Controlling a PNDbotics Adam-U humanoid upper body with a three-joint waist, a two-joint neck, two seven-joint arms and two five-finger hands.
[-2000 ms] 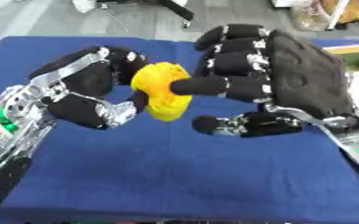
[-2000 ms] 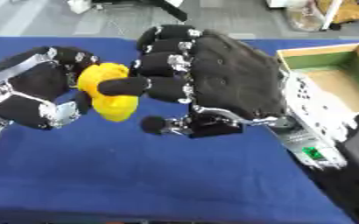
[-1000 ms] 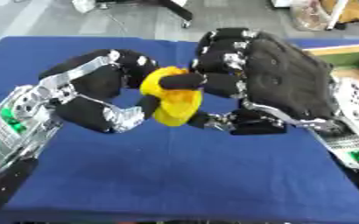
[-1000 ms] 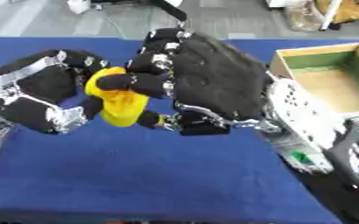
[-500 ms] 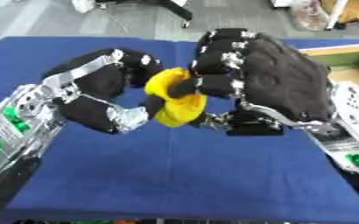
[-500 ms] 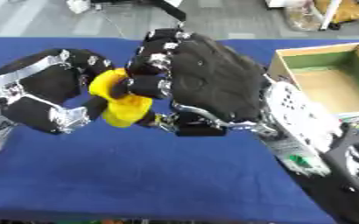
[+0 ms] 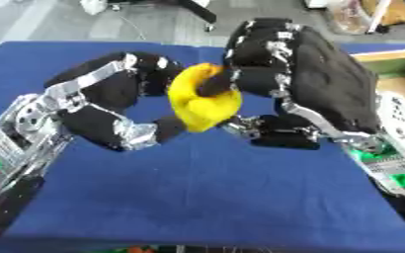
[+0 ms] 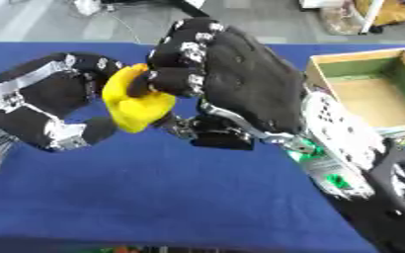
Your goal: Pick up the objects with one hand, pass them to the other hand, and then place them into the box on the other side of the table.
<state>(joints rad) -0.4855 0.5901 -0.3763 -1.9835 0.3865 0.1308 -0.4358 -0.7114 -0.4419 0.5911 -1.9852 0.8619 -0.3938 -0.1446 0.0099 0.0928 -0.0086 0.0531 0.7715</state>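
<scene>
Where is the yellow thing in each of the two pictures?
Left eye view: the yellow thing is just above the middle, between the left hand and the right hand.
Right eye view: it sits further left, upper left of the middle.
Shared landmark: the blue table beneath both hands.

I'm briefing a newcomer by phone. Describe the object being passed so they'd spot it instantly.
Over the middle of the blue table, the left hand and right hand meet. Between their fingers sits the yellow object, the only bright thing amid black hands.
</scene>
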